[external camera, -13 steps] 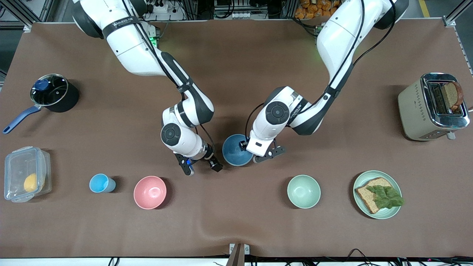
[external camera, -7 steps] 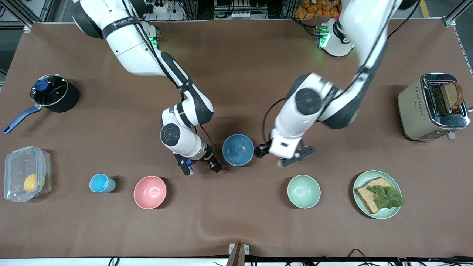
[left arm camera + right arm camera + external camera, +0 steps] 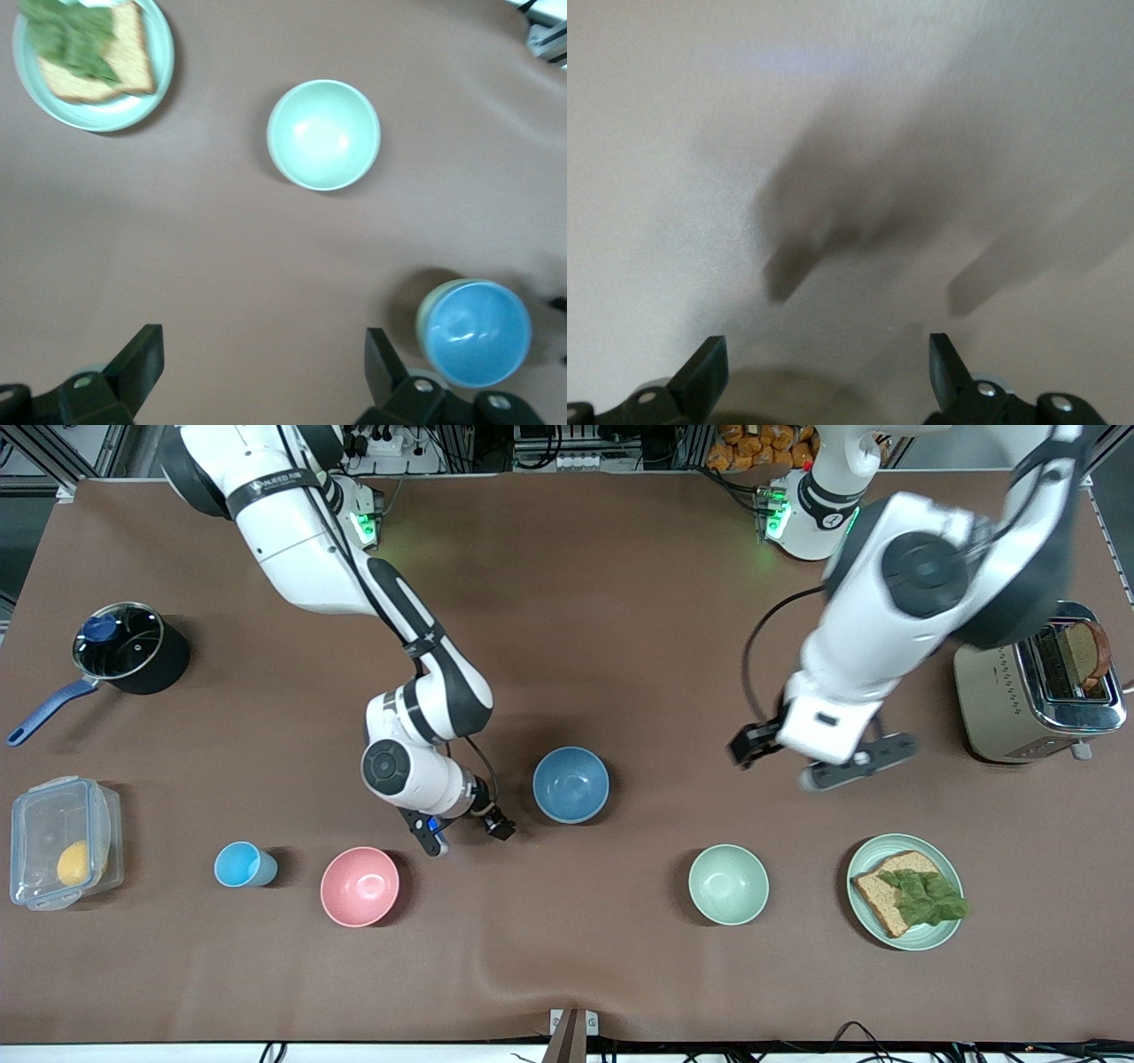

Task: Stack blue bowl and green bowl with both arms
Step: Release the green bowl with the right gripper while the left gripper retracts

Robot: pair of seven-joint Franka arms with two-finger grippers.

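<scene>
Now your left tool [image 3: 819,762] has let go and lifted away toward the toaster [image 3: 1036,686], jaws wide and empty. That leaves the blue bowl [image 3: 570,783] nested in the green bowl [image 3: 423,312] at mid-bench, so the stack looks done. Your right tool [image 3: 461,834] hangs open just beside the stack, toward the pink bowl [image 3: 359,886].

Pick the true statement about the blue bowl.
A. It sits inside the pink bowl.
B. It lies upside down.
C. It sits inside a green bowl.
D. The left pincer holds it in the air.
C: in the left wrist view a green rim shows around the blue bowl, which stands upright on the table, with no pincer on it.
</scene>
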